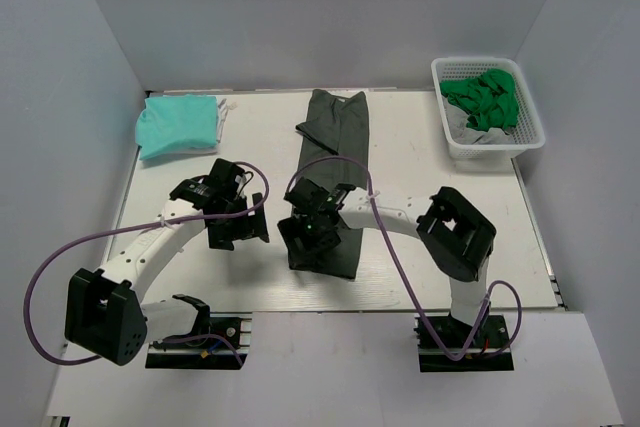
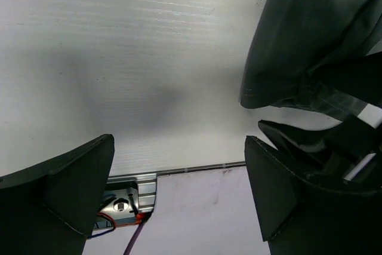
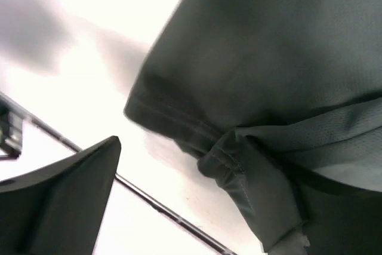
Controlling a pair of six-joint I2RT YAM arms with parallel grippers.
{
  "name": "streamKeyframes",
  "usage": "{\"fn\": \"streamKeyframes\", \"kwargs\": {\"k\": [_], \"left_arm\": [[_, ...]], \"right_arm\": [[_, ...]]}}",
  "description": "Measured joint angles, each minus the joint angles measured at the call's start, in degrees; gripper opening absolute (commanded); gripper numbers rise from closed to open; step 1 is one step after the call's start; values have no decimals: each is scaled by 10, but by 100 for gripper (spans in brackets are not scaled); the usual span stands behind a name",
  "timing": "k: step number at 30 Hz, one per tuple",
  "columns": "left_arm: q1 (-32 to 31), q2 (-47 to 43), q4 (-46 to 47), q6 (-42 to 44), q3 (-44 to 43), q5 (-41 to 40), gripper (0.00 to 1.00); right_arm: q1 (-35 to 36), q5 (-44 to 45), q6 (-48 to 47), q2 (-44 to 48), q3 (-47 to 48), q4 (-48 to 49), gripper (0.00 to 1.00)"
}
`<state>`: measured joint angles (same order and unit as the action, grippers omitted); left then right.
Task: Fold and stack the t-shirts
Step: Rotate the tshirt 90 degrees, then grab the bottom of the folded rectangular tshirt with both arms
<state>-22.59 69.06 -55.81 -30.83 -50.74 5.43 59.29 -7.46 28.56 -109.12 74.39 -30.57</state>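
Down the middle of the counter (image 1: 440, 247) I see the dark grey-green t-shirt (image 1: 338, 127) lying as a long strip from far to near. My right hand (image 1: 312, 237) sits over its near end, spread wide, with cloth bunched against one side. My left hand (image 1: 238, 232) hangs wide just left of it. A folded mint t-shirt (image 1: 178, 125) lies far left, and a bright green t-shirt (image 1: 485, 97) fills the basket (image 1: 495, 150) far right.

A long shirt (image 1: 335, 137) lies down the middle of the counter (image 1: 419, 169), from 12 toward 6 o'clock. A folded shirt (image 1: 178, 124) sits at 10 o'clock. A basket (image 1: 528, 132) at 2 o'clock holds crumpled shirts (image 1: 485, 97). My right jaws hang over the long shirt's 6 o'clock end, my left jaws at their 9 o'clock.
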Motion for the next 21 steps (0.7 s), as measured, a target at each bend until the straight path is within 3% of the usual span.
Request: {"fn": "streamKeyframes", "kwargs": {"k": [5,10,16,21], "left_arm": [[0,5,4,7,0,17,100],[-1,26,21,22,0,50,100],[-4,61,81,30,12,99,100],[-15,101,140,34,44,154,100]], "right_arm": [[-1,-2,-2,40,6,0,90],[-10,3,35,147,-20,8,90],[-40,57,153,298,-165,6,90],[-73,56,250,338,-301,4,90]]}}
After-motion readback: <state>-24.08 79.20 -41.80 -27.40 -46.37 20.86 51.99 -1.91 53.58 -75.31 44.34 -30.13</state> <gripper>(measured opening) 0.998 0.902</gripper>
